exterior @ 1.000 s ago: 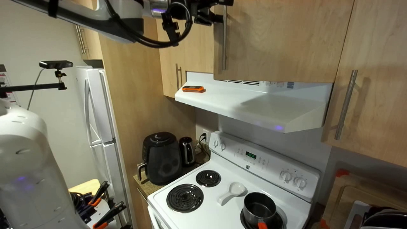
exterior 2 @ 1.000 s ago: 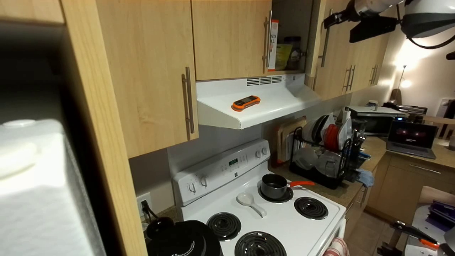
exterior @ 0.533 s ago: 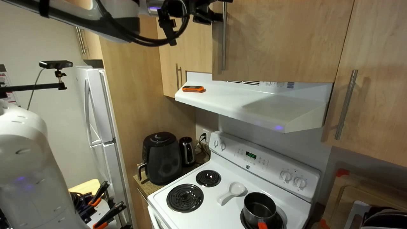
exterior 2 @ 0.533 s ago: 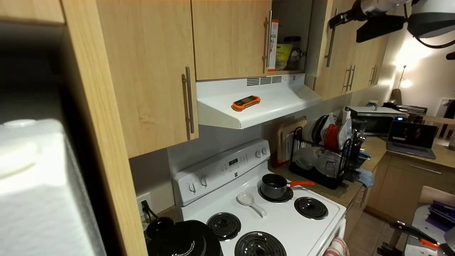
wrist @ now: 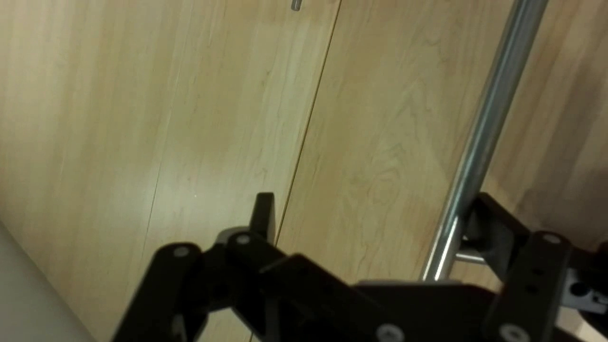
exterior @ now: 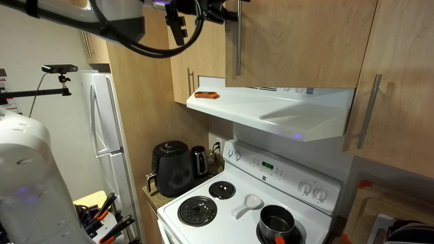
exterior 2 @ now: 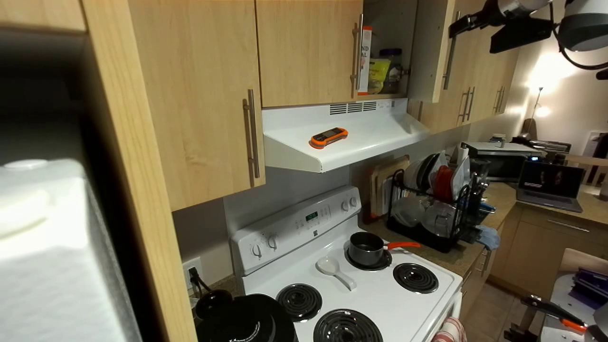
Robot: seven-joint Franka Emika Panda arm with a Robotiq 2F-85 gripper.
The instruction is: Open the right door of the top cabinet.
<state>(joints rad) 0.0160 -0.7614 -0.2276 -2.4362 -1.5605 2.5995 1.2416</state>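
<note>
The right door [exterior: 298, 44], grained wood, stands open, round steel handle [wrist: 482, 137] between fingers [wrist: 261, 216].

The gripper [wrist: 374, 213] is matt black and angular, its linkage [wrist: 304, 278] set with round, pale screw heads [wrist: 390, 332]. Beside the gripper, in an exterior view, are looped, thick black cables [exterior: 159, 54] and a silvery collar [exterior: 158, 5] streaked violet; farther from the gripper come a smooth white link [exterior: 120, 9] with a dark grey section [exterior: 130, 28], a black strap [exterior: 32, 7], and a rounded white casing [exterior: 34, 176] marked by shallow slots [exterior: 24, 162] and faint violet glints [exterior: 22, 190].
</note>
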